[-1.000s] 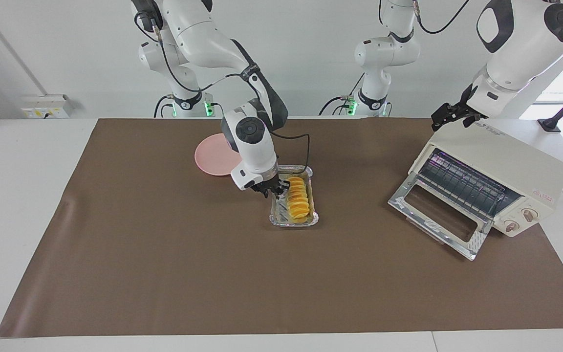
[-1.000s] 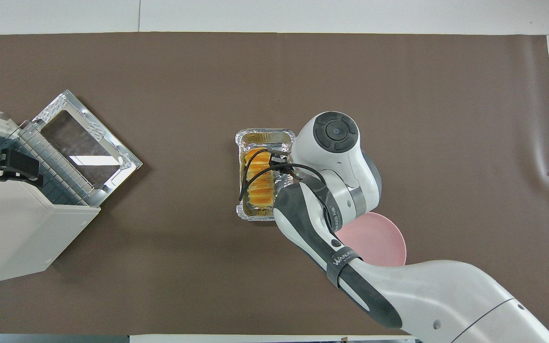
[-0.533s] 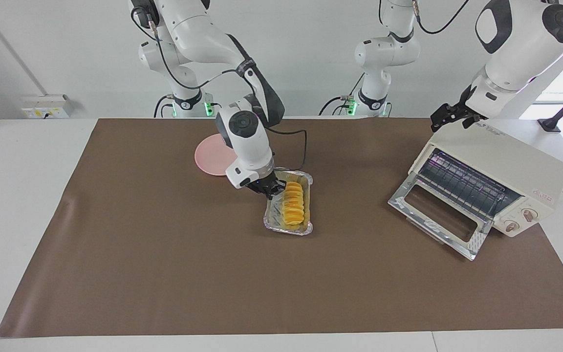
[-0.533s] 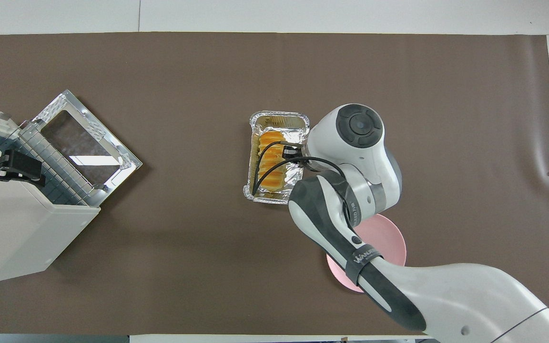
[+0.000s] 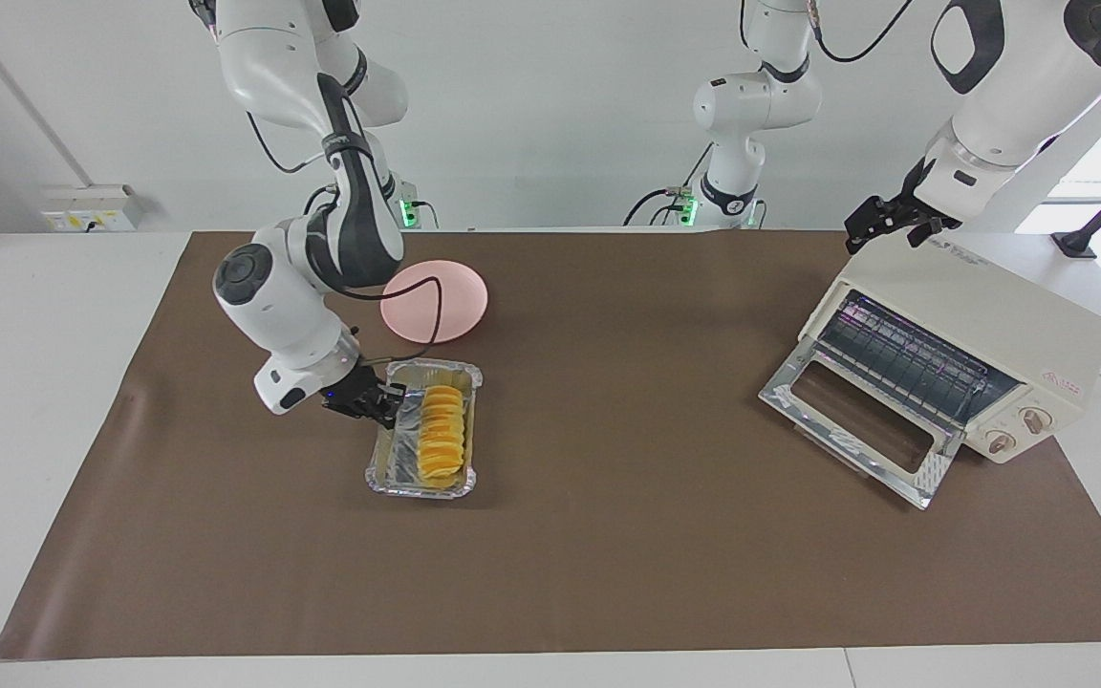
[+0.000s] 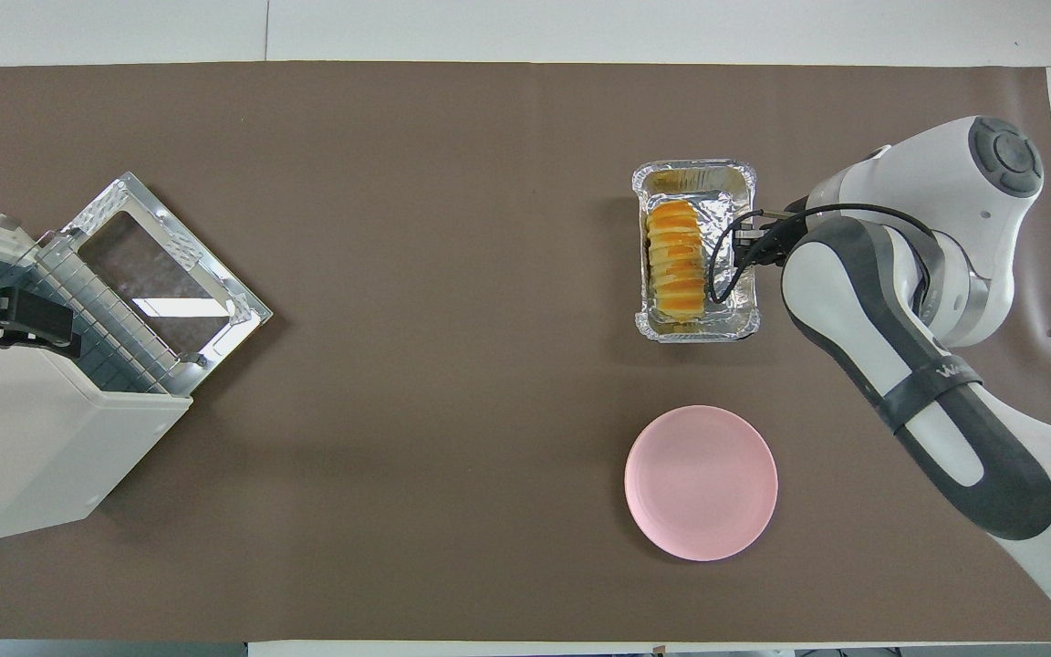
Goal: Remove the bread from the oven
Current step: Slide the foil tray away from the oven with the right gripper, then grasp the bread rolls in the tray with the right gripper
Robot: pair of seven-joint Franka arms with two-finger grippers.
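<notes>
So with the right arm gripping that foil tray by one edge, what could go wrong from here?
The right gripper is shut on just one long rim of the thin foil tray, so the rim could bend or slip free. The bread lies loose inside and could slide or tip out. The oven door hangs open, with the left gripper waiting over the oven.

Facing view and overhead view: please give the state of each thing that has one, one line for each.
oven: door open, rack empty
bread: out of the oven, lying in the foil tray
foil tray: above the mat, rim gripped
right pincer: shut on the foil tray
left pincer: open, over the oven
pink plate: empty
</notes>
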